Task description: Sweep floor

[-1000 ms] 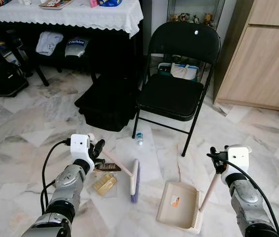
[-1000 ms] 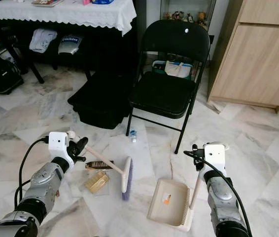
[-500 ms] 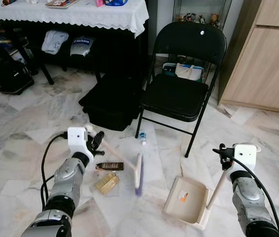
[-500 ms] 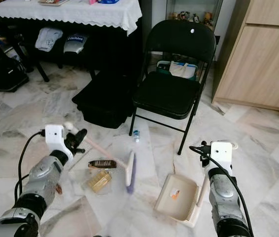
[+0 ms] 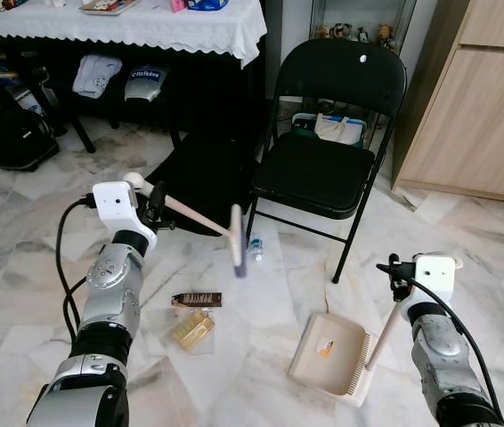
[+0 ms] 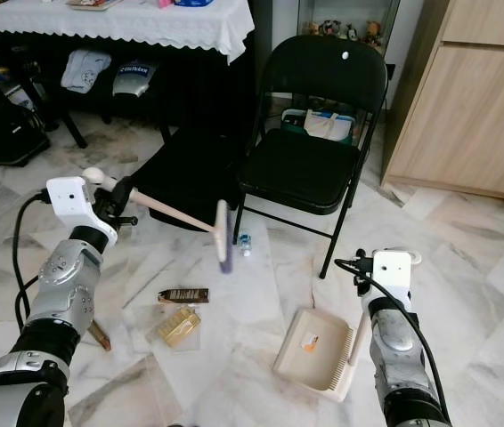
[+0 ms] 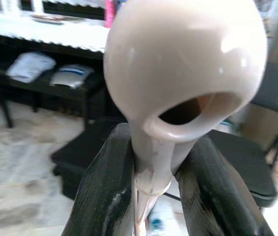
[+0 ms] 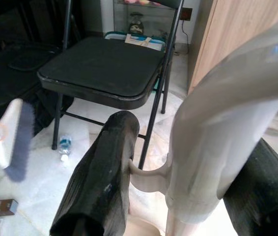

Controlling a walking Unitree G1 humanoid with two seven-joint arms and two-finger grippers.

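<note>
We face a black folding chair [image 5: 328, 160] on a marble floor [image 5: 47, 240]. Our right gripper [image 5: 401, 277] clenches the handle of a beige dustpan [image 5: 330, 352] resting on the floor. Our left gripper [image 5: 152, 206] clasps the brush [image 5: 235, 238] handle, its head raised off the floor above a brown packet [image 5: 197, 300] and small bottle [image 5: 255, 248].

one brush [image 5: 236, 237], one dustpan [image 5: 332, 355], one chair [image 5: 328, 133], two wrappers [image 5: 195, 300]
</note>
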